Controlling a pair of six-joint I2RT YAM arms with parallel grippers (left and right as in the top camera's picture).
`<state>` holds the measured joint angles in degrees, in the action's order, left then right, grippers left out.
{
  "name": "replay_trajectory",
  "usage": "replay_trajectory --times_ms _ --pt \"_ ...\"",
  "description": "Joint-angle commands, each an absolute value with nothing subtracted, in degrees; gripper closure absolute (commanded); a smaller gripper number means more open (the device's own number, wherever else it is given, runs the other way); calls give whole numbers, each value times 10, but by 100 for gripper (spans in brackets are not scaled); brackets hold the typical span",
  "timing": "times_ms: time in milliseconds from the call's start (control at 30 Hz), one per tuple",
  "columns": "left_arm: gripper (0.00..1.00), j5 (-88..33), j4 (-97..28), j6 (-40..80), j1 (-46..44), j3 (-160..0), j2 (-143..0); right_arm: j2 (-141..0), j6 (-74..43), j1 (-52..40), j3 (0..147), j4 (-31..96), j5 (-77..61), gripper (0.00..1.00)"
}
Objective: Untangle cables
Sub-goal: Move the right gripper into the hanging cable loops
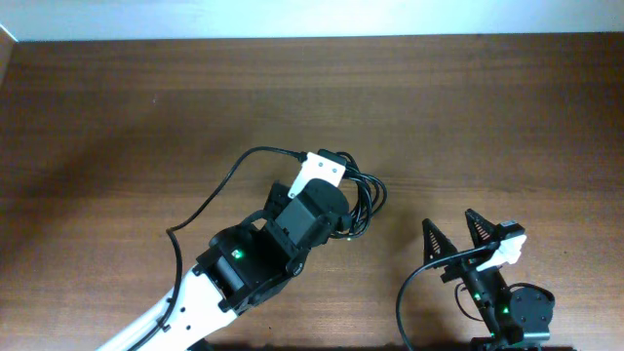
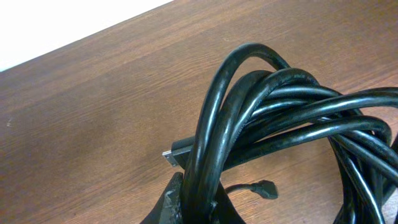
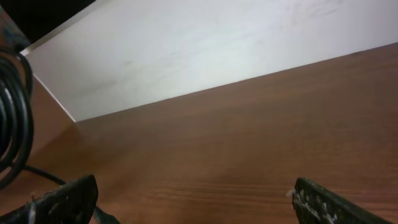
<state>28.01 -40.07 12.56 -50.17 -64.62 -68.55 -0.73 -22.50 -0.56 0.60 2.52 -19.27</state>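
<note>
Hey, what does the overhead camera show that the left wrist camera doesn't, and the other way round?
Overhead only: the right gripper, open and empty, apart from the black cable bundle, and the left arm holding up that bundle. Left wrist only: a metal-tipped plug poking out beneath the loops, a smaller plug, and one loop dropping into the left gripper. Both: the bundle held above the wooden table.
</note>
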Motion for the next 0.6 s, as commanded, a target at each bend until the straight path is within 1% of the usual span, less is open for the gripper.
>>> replay_trajectory --times_ms 0,33,100,167,233,300,333,400,500,567 --pt "100 350 -386 129 -501 -649 -675 -5 -230 -4 4 -3 -210 1" --pt "100 347 -376 95 -501 -649 -675 -5 -230 -4 15 -16 -241 1" --pt "100 333 -358 34 -501 -649 -675 -5 -223 -3 69 25 -253 1" --pt "100 300 -340 0 -501 -649 -675 -8 -190 -3 128 105 -250 1" --pt "100 242 -321 -59 -501 -650 -675 -32 -151 -4 217 205 -251 1" --pt "100 168 -310 -110 -501 -650 -674 -74 -119 -4 289 287 -253 1" --pt "100 112 -308 -135 -501 -650 -674 -109 -102 -4 334 342 -253 1" --pt "100 50 -309 -165 -501 -650 -674 -190 -67 -4 428 439 -257 1" --pt "100 -18 -309 -166 -501 -650 -674 -270 -64 -4 515 472 -305 1" --pt "100 -72 -310 -166 -501 -650 -674 -293 -65 -4 526 472 -402 1"
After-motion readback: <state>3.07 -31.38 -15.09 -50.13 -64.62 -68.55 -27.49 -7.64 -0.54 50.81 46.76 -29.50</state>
